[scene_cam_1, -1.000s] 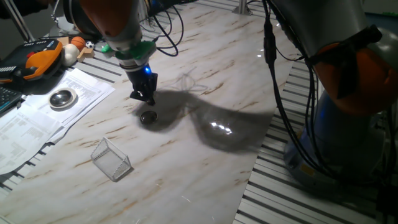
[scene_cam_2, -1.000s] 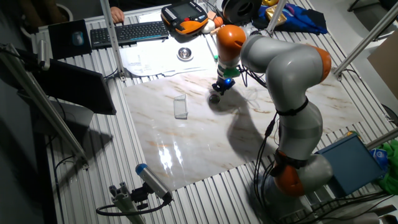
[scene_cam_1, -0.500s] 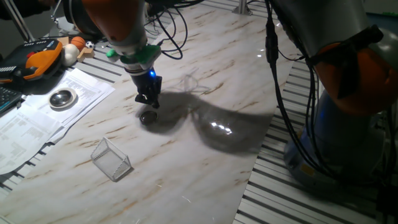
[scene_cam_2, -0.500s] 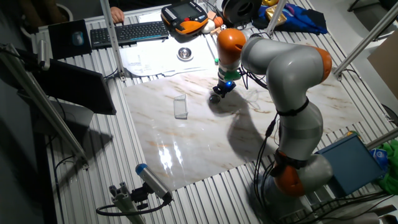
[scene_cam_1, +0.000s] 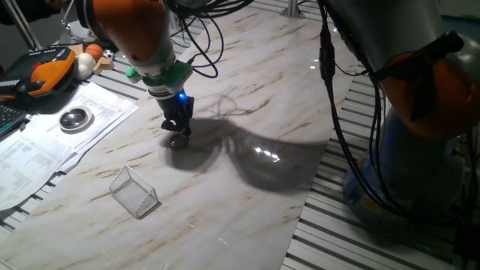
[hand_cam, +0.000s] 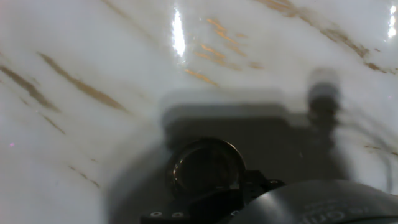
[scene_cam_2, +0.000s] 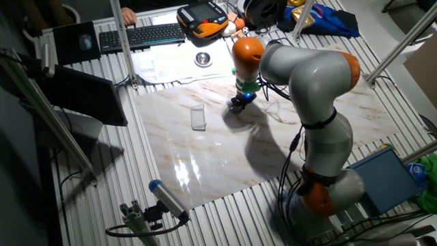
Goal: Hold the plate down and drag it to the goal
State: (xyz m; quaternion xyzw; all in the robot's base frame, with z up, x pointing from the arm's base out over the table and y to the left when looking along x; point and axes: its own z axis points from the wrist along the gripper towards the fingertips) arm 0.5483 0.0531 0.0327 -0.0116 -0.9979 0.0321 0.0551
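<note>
The plate (scene_cam_1: 177,141) is a small shiny silver disc on the marble tabletop, partly covered by my gripper (scene_cam_1: 178,133). The gripper's fingers look shut together and their tips rest on or just above the disc; I cannot tell if they touch. In the hand view the plate (hand_cam: 205,165) lies just ahead of the gripper (hand_cam: 212,198), with a dark centre and bright rim. The goal (scene_cam_1: 135,192), a small wire mesh box, stands toward the front left of the gripper, well apart from it. In the other fixed view the gripper (scene_cam_2: 236,106) is to the right of the goal (scene_cam_2: 198,117).
A larger round silver dish (scene_cam_1: 75,118) sits on papers (scene_cam_1: 45,142) at the left. An orange handset (scene_cam_1: 45,71) and small balls lie at the far left. The arm's cables hang over the table behind the gripper. The marble slab's edge (scene_cam_1: 300,217) runs at the right.
The gripper has come down and slightly forward, from above and behind the plate to right over it. The plate and the mesh box have not moved.
</note>
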